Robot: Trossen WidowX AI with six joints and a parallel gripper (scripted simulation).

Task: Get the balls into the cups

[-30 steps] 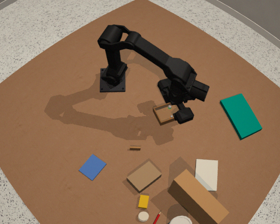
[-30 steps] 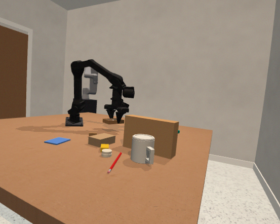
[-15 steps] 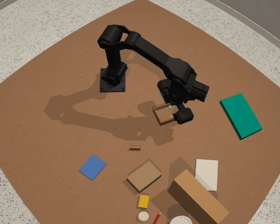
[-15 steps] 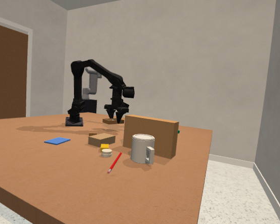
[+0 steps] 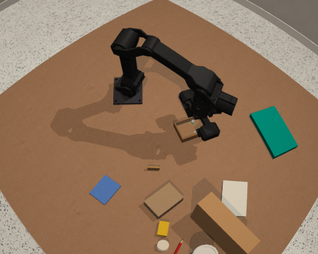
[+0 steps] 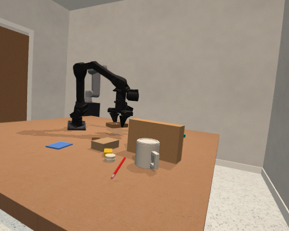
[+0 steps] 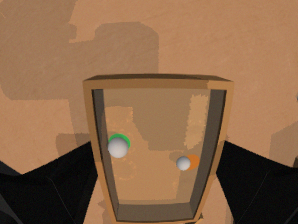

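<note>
Between gripper [image 7: 158, 183] fingers, low at the table: wooden puzzle [image 7: 157, 90].

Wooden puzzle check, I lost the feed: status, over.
Gripper shut on wooden puzzle, puzzle low at the table. Large ball at green cup, small ball at orange cup. Nothing crowding it.

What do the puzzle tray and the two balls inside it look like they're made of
The wooden puzzle, clamped by the gripper, looks like matte wood: flat tan-brown walls, though no grain shows. The large ball and small ball are smooth and pale grey-white with soft shading, possibly plastic or steel; the look leaves it open.
</note>
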